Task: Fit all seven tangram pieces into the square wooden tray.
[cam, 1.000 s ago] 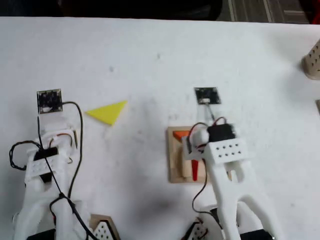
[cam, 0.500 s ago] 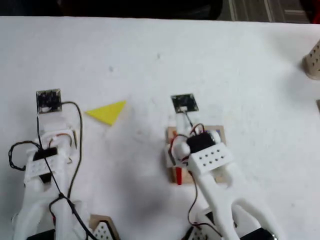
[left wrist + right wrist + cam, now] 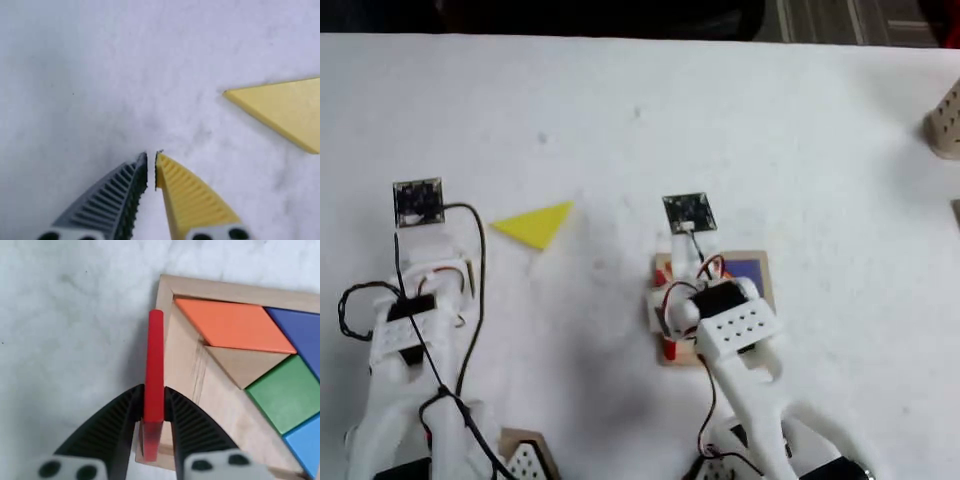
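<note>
Now the right gripper [image 3: 154, 405] is clenched on the red piece [image 3: 155, 365], holding it on edge so that its thin side runs along 1 rim of the square wooden tray [image 3: 225, 287]; I cannot tell whether it touches the wood. Inside the tray lie an orange parallelogram [image 3: 235, 325], a plain wooden triangle [image 3: 247, 365], a green piece [image 3: 282, 392] and 2 blue pieces, with a bare strip of floor just beside the red piece. The main risk, as I judge it, is that the red piece sits over the rim rather than the bare strip: let go there, it could tip outward onto the desk [image 3: 620, 110] or come to rest propped on the rim. Pressing it down at this angle could also shove the light tray sideways. The yellow triangle [image 3: 285, 110] lies flat on the desk, well apart from the tray and near the left gripper [image 3: 151, 162], which is closed on nothing, tips almost meeting. The desk is white with a faintly mottled surface; beyond its far edge the room is dark, and a pale pegged block [image 3: 945, 125] stands at 1 side.
</note>
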